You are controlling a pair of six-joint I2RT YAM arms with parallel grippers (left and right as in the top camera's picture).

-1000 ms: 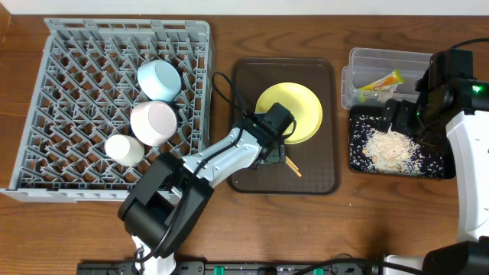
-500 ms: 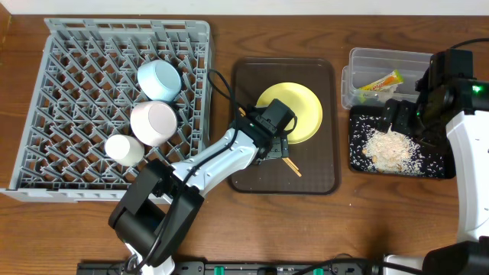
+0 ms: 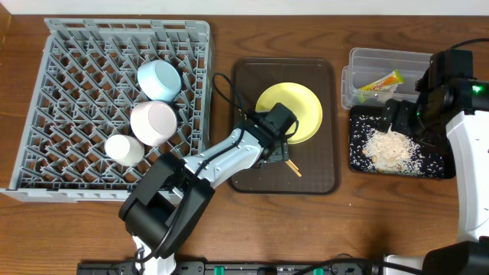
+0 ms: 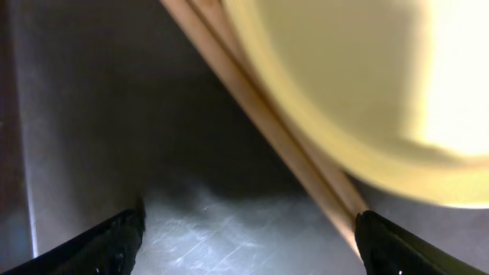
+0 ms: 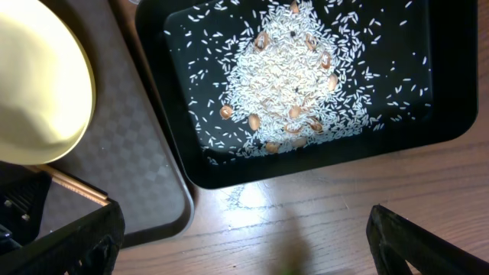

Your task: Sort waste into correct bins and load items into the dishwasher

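Sorting looks done: wrapper in clear tub, rice in black tray below right gripper, which is spread wide and empty. Blue bowl, pink bowl, cup in rack. Remaining: plate and chopsticks, both on brown tray. Left gripper spread wide, empty, chopsticks between fingertips, plate just beyond. Chopsticks' far end out of left wrist view. Contact with tray unclear.

The wooden table carries a grey dish rack, brown serving tray, clear tub and black tray.
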